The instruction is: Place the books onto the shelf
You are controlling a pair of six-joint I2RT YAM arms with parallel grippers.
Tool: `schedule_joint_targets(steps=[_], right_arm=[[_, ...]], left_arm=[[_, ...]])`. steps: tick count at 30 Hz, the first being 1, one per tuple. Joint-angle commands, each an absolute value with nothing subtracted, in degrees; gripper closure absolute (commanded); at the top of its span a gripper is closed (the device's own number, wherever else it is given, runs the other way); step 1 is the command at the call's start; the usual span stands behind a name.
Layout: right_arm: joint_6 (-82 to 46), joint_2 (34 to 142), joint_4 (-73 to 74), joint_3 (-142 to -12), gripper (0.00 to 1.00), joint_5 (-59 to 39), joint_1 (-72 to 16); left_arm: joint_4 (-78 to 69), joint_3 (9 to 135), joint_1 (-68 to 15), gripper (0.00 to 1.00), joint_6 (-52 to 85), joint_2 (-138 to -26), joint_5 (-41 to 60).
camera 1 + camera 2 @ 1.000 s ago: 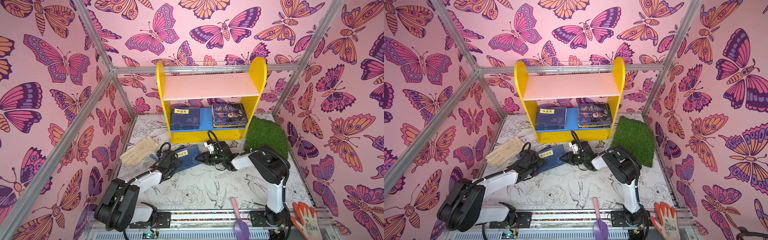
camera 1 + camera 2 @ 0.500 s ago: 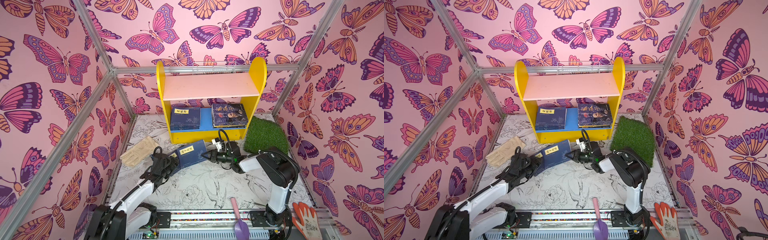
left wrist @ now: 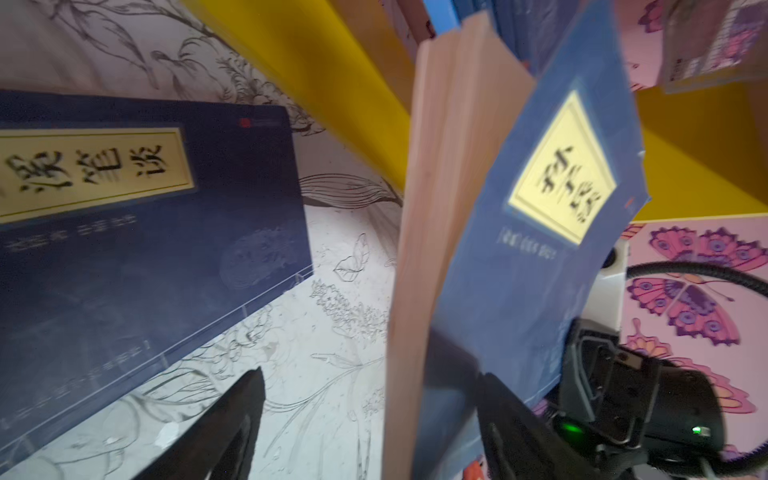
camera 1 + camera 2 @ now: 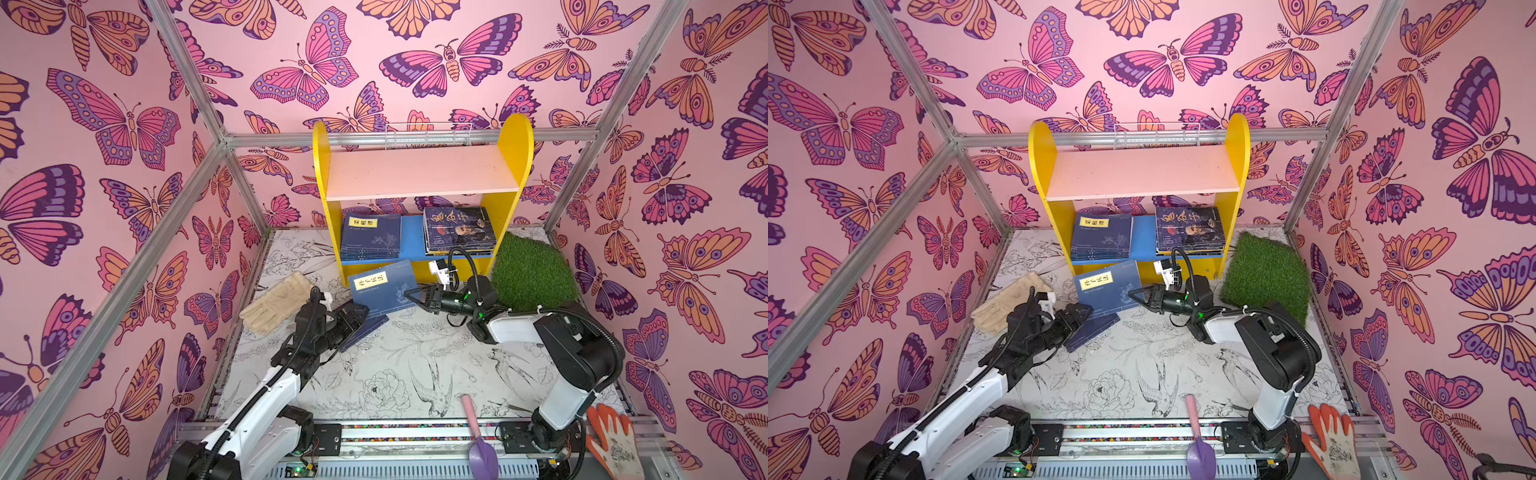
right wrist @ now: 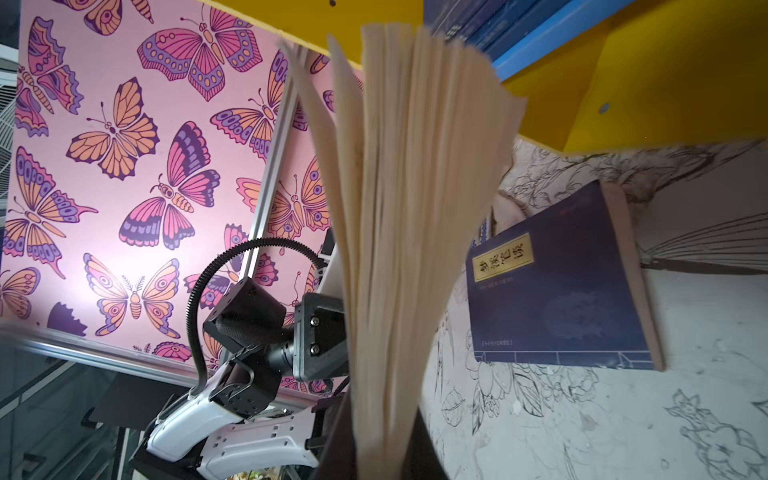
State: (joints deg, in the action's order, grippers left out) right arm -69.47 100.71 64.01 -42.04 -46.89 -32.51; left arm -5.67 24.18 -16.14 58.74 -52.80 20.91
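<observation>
My left wrist view: left gripper [image 3: 372, 380], jaws apart, straddles the lower edge of an upright blue book [image 3: 519, 291]; a navy book [image 3: 145, 257] lies flat on the floral mat [image 3: 332, 332] near the yellow shelf [image 3: 332, 75].

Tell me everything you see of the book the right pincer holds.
The raised book is a navy paperback with a yellow title label in black characters and cream page edges. It stands tilted on edge before the shelf, cover toward the top views. The right pincer is shut on its right edge; its pages fan in the right wrist view. Its lower left corner lies between the fingers of the open left pincer; contact unclear.
</observation>
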Motion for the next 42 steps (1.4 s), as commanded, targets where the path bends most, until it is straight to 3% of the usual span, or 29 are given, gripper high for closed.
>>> schedule_joint_targets(steps=[1,3,5,7,8,13,19,31,40,41,42], right_arm=[[-69.5,99.6,64.9,-44.8,1.00,-50.0,-34.8],[-68.9,99.9,63.1,-45.2,1.00,-49.7,-35.2],[-69.0,100.1,62.6,-45.3,1.00,-48.7,-35.2],[-68.7,99.9,62.1,-45.3,1.00,-47.7,-35.2],[-68.4,99.7,61.4,-45.3,0.98,-47.3,-35.1],[-65.7,97.4,55.9,-44.6,0.73,-46.1,-33.8],[-65.4,94.4,54.7,-42.5,0.66,-45.7,-30.7],[-68.0,94.3,57.7,-43.5,0.72,-49.4,-31.8],[-69.3,92.9,60.1,-41.7,0.96,-48.9,-32.4],[-69.2,92.6,59.9,-41.9,0.97,-48.5,-32.4],[-68.8,92.4,59.4,-42.3,0.98,-47.9,-32.4]], left_arm=[[-13.2,24.9,-15.9,0.34,57.3,-53.7,25.3],[-15.6,25.0,-15.9,0.51,57.6,-54.6,27.0],[-16.6,25.1,-16.0,0.81,57.9,-55.1,27.6],[-17.1,24.9,-16.1,0.97,58.2,-55.0,27.4],[-17.4,24.7,-16.0,1.00,58.6,-54.6,27.0],[-19.1,23.4,-16.0,1.00,59.1,-50.4,24.4],[-20.6,21.7,-15.5,1.00,58.9,-45.1,21.6],[-23.0,21.8,-15.5,1.00,58.3,-46.4,20.7],[-21.6,22.9,-15.4,0.99,56.8,-47.6,18.5],[-21.1,22.9,-15.4,0.92,56.9,-47.6,18.0],[-20.1,23.0,-15.4,0.77,57.1,-47.5,17.1]])
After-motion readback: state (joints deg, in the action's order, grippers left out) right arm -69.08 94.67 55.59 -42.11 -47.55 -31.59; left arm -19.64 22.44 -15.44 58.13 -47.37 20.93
